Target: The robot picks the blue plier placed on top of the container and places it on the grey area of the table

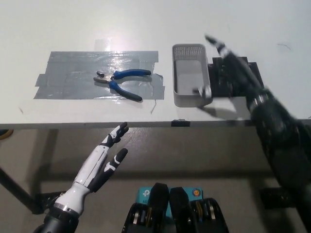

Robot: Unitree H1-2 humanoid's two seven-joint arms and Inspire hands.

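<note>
Lying crosswise on grey tape (pixel 73 77), blue plier (pixel 121 80) nose left, both hands' fingers spread.

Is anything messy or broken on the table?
Nothing looks broken or spilled. The blue plier lies flat on the grey area, its handles spread apart. The grey container stands upright and looks empty. The grey tape patch has uneven edges. The black right robot hand is above the container's right side; the white left robot hand hangs open below the table edge.
</note>
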